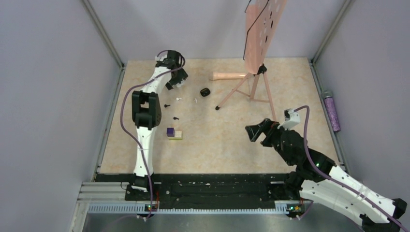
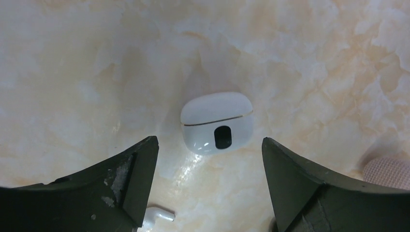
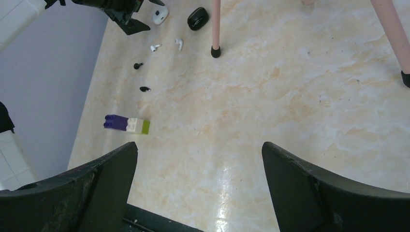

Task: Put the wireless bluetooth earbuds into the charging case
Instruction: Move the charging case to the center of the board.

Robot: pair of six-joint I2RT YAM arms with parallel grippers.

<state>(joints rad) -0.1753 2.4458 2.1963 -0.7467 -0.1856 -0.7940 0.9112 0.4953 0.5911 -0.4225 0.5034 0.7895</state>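
**Fig.** Left gripper, fingers apart, brackets a white case without touching it. Right gripper hangs clear, fingers wide. The black earbuds lie loose, apart from the black charging case. Likely hazard: putting them in the white case would pair them wrongly.

The table top looks like smooth, shiny stone. The white case is glossy plastic. The left gripper has fingers of dull black plastic, and one is scratched and rough. The block is smooth plastic. The black case shines a little.
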